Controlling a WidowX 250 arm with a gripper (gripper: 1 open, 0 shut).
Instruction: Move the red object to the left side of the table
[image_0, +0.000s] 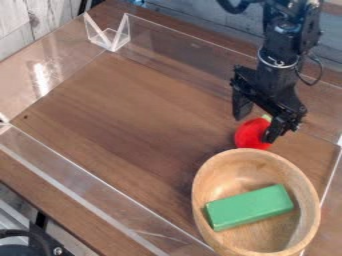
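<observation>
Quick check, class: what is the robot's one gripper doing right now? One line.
Gripper: open, its fingers spread on either side of the red object; whether they touch it cannot be told.

A round light wooden bowl (214, 235) sits at the near right, with a green rectangular block (250, 208) lying tilted inside it. At the far left stands a small clear angular holder (108, 34). Beyond it rises a pale grooved wall (38, 25).
</observation>
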